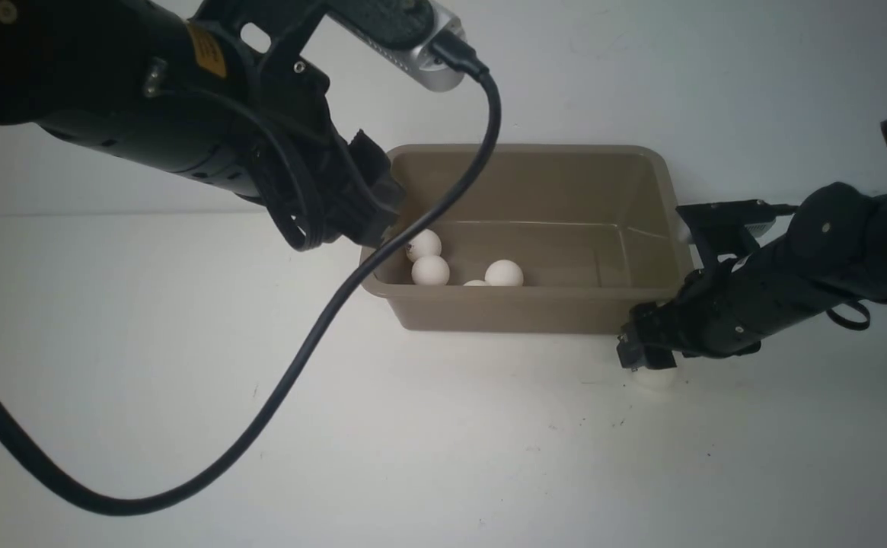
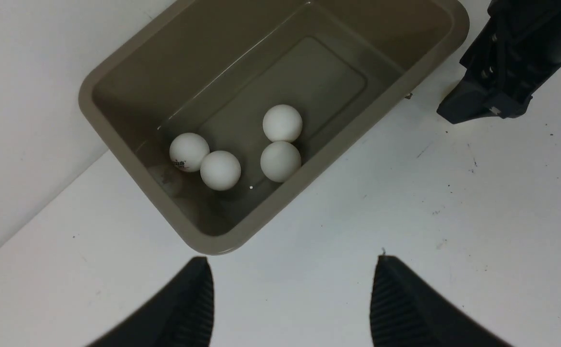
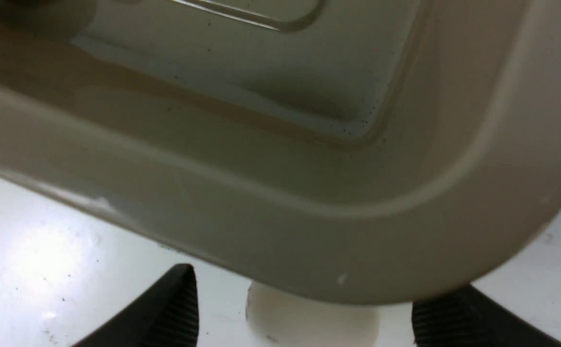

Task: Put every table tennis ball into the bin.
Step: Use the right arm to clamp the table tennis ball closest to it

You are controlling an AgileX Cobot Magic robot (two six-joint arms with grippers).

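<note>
The taupe bin stands at the middle back of the table. Several table tennis balls lie in its left end, among them one with a dark logo and a plain one. My left gripper hangs open over the table just outside the bin's left end, with nothing between its fingers. One more table tennis ball lies on the table against the bin's near right corner. My right gripper is down around this ball, open, with a gap showing beside it. The bin's rim hides the ball's top.
A thick black cable loops from the left wrist camera down across the table's left front. The white wall runs close behind the bin. The right arm reaches in low from the right.
</note>
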